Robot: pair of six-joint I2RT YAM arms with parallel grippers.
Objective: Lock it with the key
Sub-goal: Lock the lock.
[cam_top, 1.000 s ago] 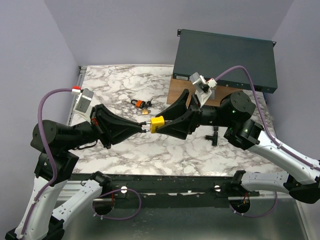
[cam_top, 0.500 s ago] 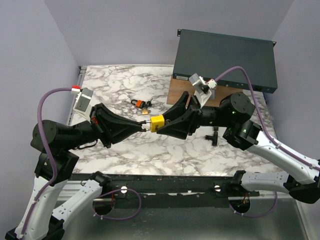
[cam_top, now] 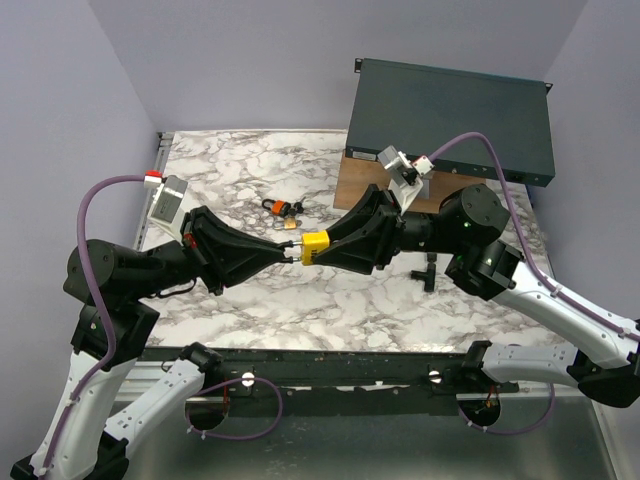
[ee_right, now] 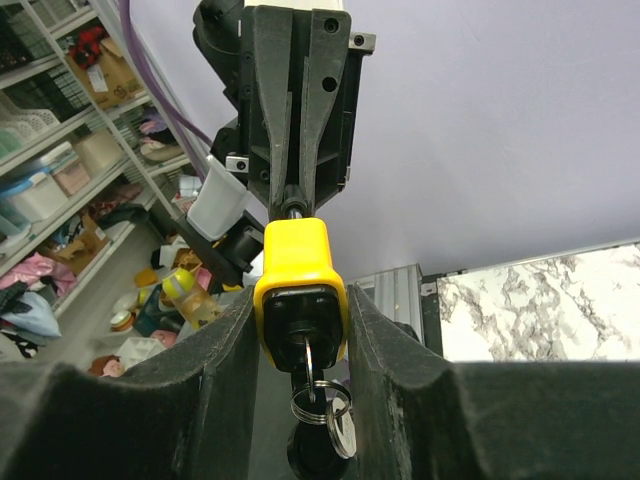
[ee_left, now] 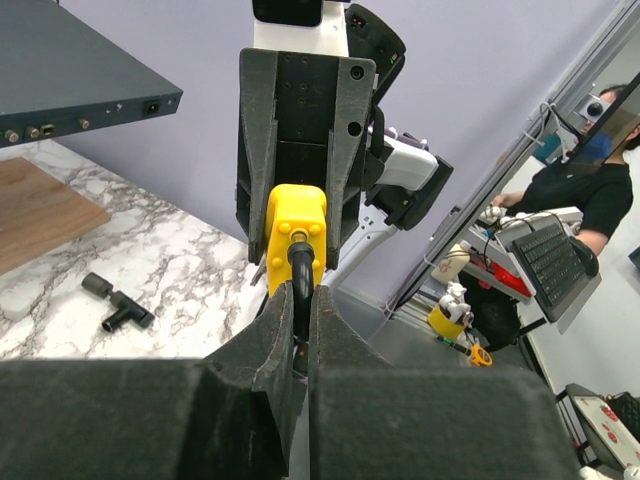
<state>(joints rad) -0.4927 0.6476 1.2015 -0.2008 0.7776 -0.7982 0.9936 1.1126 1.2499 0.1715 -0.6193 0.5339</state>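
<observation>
A yellow padlock (cam_top: pixel 316 246) hangs in the air above the middle of the table, between my two arms. My left gripper (cam_top: pixel 293 252) is shut on its black shackle (ee_left: pixel 298 268), which the fingertips (ee_left: pixel 282 305) pinch. My right gripper (cam_top: pixel 330 246) comes from the other side, and its pads (ee_right: pixel 238 330) press against both sides of the yellow body (ee_right: pixel 298 262). The key (ee_right: pixel 309 362) sticks in the keyhole on the lock's underside. A key ring (ee_right: pixel 322 404) and a black key head hang between the right fingers.
An orange padlock with keys (cam_top: pixel 280 208) lies on the marble table (cam_top: pixel 230 170) behind the held lock. A black T-shaped part (cam_top: pixel 428 272) lies at the right. A wooden board (cam_top: pixel 352 182) and a dark metal box (cam_top: pixel 450 118) sit at the back right.
My right gripper's fingers have narrowed onto the sides of the yellow padlock. The left gripper and the lock have stayed in place.
</observation>
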